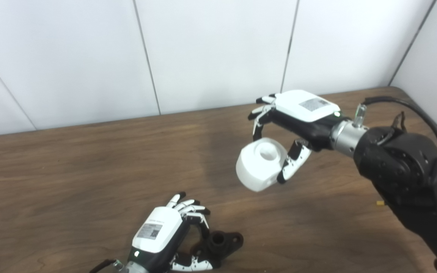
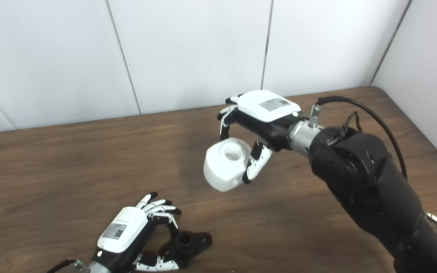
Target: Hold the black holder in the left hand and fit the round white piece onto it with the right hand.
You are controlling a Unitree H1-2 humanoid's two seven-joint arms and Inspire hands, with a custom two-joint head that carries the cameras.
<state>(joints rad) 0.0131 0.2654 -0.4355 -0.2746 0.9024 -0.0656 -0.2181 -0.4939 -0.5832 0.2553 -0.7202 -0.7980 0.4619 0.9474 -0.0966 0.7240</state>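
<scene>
The round white piece [image 1: 260, 163] hangs in the air above the worktop [image 1: 89, 170], carried by our right hand [image 1: 298, 113], whose fingers [image 1: 258, 117] curl over its far rim while the thumb [image 1: 292, 167] presses on its near side. It looks like a stubby plastic drum with a round socket sunk in its upper face, and a flat seems cut into its lower side. We judge it stiff, hollow and fairly light, with a smooth skin that could slip or twist in a two-sided pinch. The hold on the outer wall suits us, since it leaves the socket clear.

The black holder [image 1: 220, 242] sits low at the near edge of the worktop, well apart from the white piece and below it to the left. It shows an upright tube with a flange or lug jutting to the right; we take it for rigid plastic or metal, unlikely to give. Our left hand [image 1: 161, 231] is wrapped about its left side, fingers over the top and thumb beneath, though we cannot tell how firm the clamp is or whether the holder has left the wood. Gripping by the base keeps the tube free to receive the socket. The socket faces upward now, so we expect the piece must turn before mating.
</scene>
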